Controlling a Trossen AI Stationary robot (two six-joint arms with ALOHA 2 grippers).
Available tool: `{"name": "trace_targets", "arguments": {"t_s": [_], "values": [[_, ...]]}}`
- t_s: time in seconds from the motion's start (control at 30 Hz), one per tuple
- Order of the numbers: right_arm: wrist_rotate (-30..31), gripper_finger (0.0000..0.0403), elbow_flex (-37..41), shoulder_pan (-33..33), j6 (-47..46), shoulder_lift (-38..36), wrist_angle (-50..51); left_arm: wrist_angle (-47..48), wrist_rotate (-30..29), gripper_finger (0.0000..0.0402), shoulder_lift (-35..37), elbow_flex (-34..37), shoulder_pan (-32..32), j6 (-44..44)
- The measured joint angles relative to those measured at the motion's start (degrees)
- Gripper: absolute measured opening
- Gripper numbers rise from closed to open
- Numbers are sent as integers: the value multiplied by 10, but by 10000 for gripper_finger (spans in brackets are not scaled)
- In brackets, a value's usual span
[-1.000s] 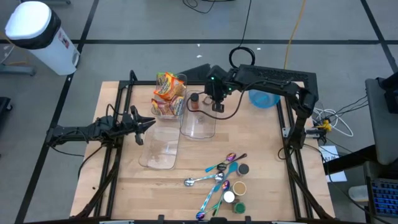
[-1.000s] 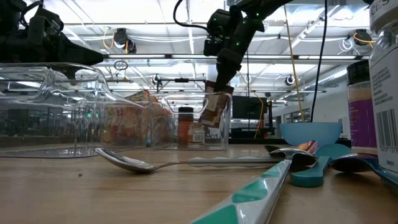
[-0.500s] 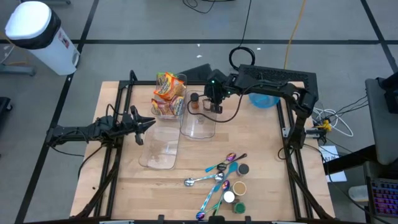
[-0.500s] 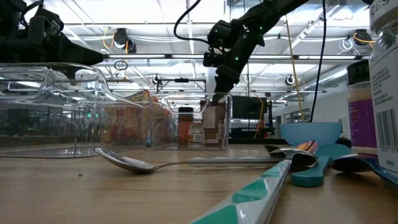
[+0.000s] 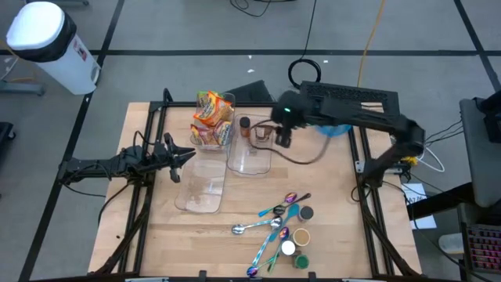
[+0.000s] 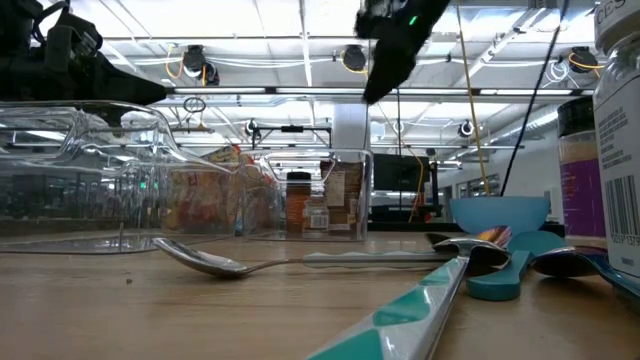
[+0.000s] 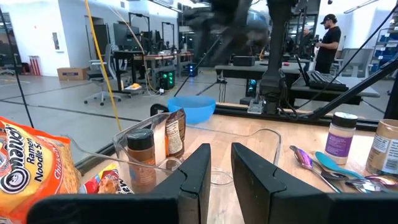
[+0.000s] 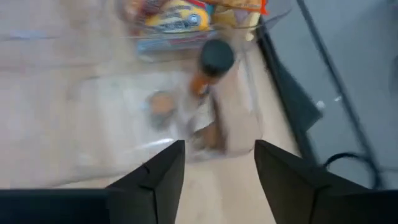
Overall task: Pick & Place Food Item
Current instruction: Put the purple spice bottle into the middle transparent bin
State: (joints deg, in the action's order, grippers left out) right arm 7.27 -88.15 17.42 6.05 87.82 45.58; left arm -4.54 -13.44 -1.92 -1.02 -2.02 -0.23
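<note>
A brown food packet rests in a clear bin [image 5: 250, 157], beside a black-capped spice jar [image 5: 244, 125]. Both also show in the left wrist view: the packet [image 7: 175, 132] and the jar [image 7: 140, 160]. My right gripper [image 5: 283, 139] is open and empty, above and to the right of the bin; its wrist view [image 8: 217, 180] looks down on the jar [image 8: 216, 57]. My left gripper [image 5: 185, 155] waits left of the bins, its fingers [image 7: 198, 177] a narrow gap apart and empty.
A second clear bin [image 5: 213, 117] holds ramen packets. A third clear bin [image 5: 200, 188] lies nearer the front. A blue bowl [image 5: 333, 125] sits at the far right. Several spoons and small jars [image 5: 286, 231] lie near the front edge.
My right gripper has lowered the brown packet into the clear bin beside the spice jar and let go. It has then risen and moved toward the table's right edge. The packet, tilted while it hung from the fingers, now rests in the bin.
</note>
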Motion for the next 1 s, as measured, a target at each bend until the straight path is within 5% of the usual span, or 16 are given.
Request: {"name": "trace_targets", "arguments": {"t_s": [0.17,0.37,0.63,1.0], "values": [[1,194,100,-90,-92,-139,-1,0,0,70,0,0,0,0],[7,194,332,-222,-162,-305,-177,0,0,70,0,0,0,0],[106,170,537,-374,-347,-491,-193,0,0,70,0,0,0,0],[107,137,752,-529,-408,-526,-407,0,0,70,0,0,0,0]]}}
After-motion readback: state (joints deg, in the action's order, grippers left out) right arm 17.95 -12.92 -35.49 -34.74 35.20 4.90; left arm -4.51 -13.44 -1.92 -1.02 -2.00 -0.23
